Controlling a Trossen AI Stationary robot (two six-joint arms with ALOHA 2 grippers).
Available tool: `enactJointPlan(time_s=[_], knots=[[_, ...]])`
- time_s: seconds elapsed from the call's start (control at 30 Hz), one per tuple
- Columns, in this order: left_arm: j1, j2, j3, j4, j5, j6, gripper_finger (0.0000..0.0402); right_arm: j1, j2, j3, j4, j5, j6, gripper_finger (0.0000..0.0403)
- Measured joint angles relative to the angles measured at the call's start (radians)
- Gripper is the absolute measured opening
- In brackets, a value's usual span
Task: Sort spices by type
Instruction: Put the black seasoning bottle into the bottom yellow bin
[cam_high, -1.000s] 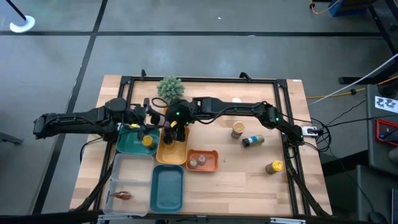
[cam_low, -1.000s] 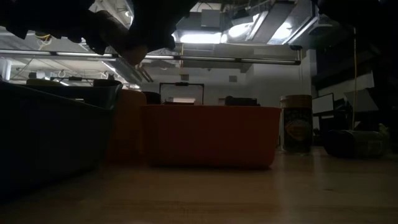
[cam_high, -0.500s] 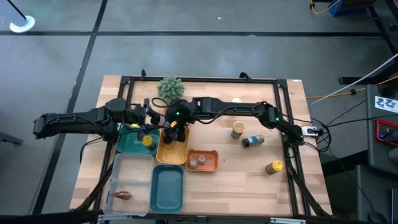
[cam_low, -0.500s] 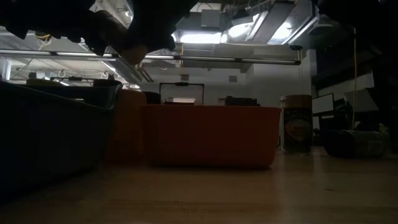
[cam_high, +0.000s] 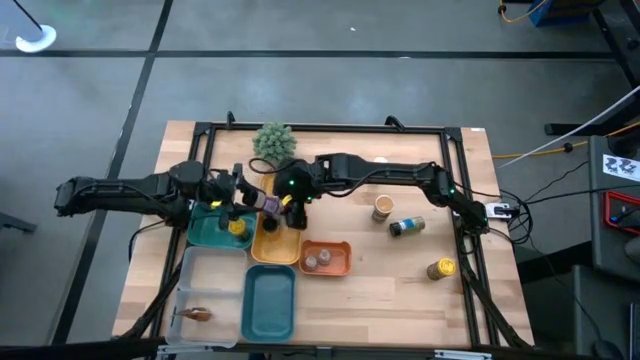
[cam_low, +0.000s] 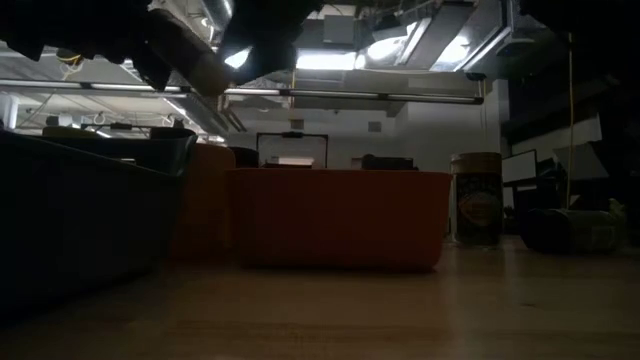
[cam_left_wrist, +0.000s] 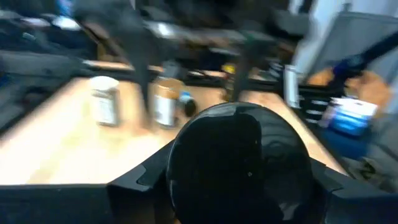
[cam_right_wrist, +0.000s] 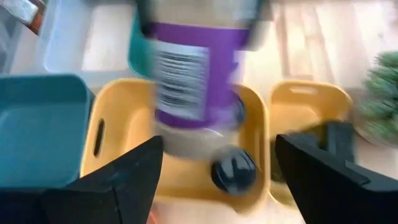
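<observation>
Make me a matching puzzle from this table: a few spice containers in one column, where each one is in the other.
Things:
1. purple-label jar
2. dark-capped bottle
3. pair of small jars
4. yellow-capped jar

Places:
A. inside the orange tray
B. alone on the table, nearest its right edge
C. held in the left gripper
D. lying on its side on the table

Pairs: 1-C, 2-D, 3-A, 4-B

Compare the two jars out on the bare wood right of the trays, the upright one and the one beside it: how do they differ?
The brown-capped jar stands upright, its round cap facing up; the dark-capped jar lies on its side, showing its pale label. The brown-capped jar sits closer to the yellow tray; the dark-capped jar is farther out. Neither is in a tray or a gripper.
</observation>
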Motion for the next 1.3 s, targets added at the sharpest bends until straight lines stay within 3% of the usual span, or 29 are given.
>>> enactJointPlan(time_s=[0.3,0.5,0.67,0.83,1.3], knots=[[-0.181,0.104,0.005,0.071,-0.001,-0.067,0.0199,-0.002,-0.042,0.0,-0.093,0.032,0.004,0.0308],[-0.299,0.166,0.034,0.038,-0.073,-0.088,0.02,-0.001,-0.046,0.0,-0.188,0.031,0.032,0.0308],[-0.365,0.201,0.061,-0.092,-0.191,-0.094,0.0199,0.002,-0.046,0.0,-0.209,0.031,0.059,0.0308],[-0.401,0.231,0.064,-0.135,-0.25,-0.117,0.0201,0.013,-0.046,0.0,-0.199,0.032,0.058,0.0308],[-0.421,0.385,0.064,-0.148,-0.273,-0.123,0.0202,0.111,-0.026,-0.001,-0.13,0.032,0.088,0.0308]])
